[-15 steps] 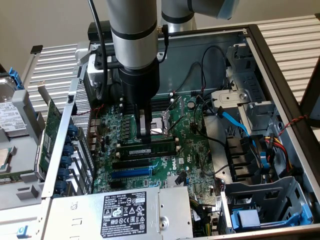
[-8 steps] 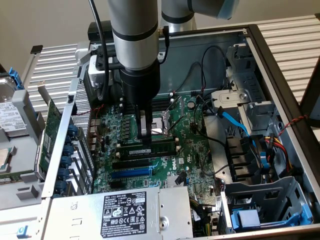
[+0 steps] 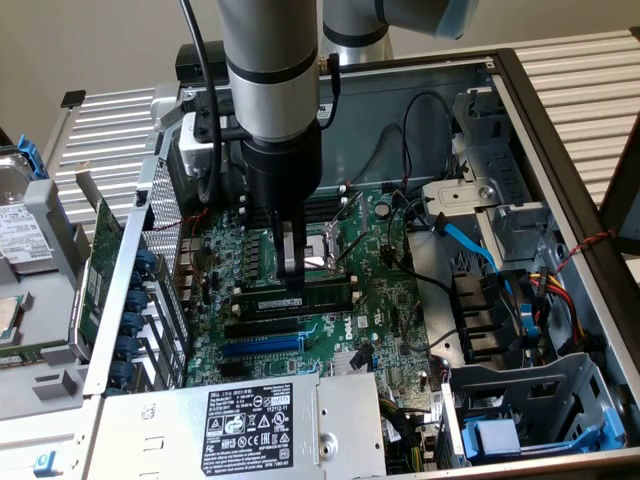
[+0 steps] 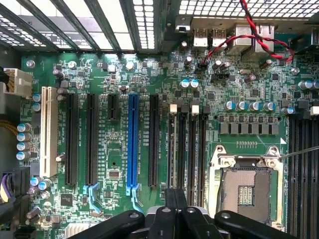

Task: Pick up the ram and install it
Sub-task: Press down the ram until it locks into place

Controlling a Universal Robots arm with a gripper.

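Green motherboard point(image 3: 385, 300) filled the bottom of the open PC case point(image 3: 560, 130), and the arm reached straight down into it. The gripper point(image 3: 291, 268) was fully closed, fingers pressed together, with its tip right down on the ram point(image 3: 300, 299). That stick sat upright in one of the memory slots just beside the CPU socket point(image 3: 325, 245), on the side toward the black and blue expansion slots point(image 3: 262, 345). It looked seated in the slot rather than lifted, and whether the fingers actually pinched it or just pushed on its top edge couldn't be made out. In the wrist view the closed fingers point(image 4: 175, 199) sat over the row of memory slots point(image 4: 187, 149), next to the silver socket frame. The blue slot point(image 4: 132, 144) stood a bit further off. Red and black twisted wires point(image 4: 249, 37) ran by the rear ports.
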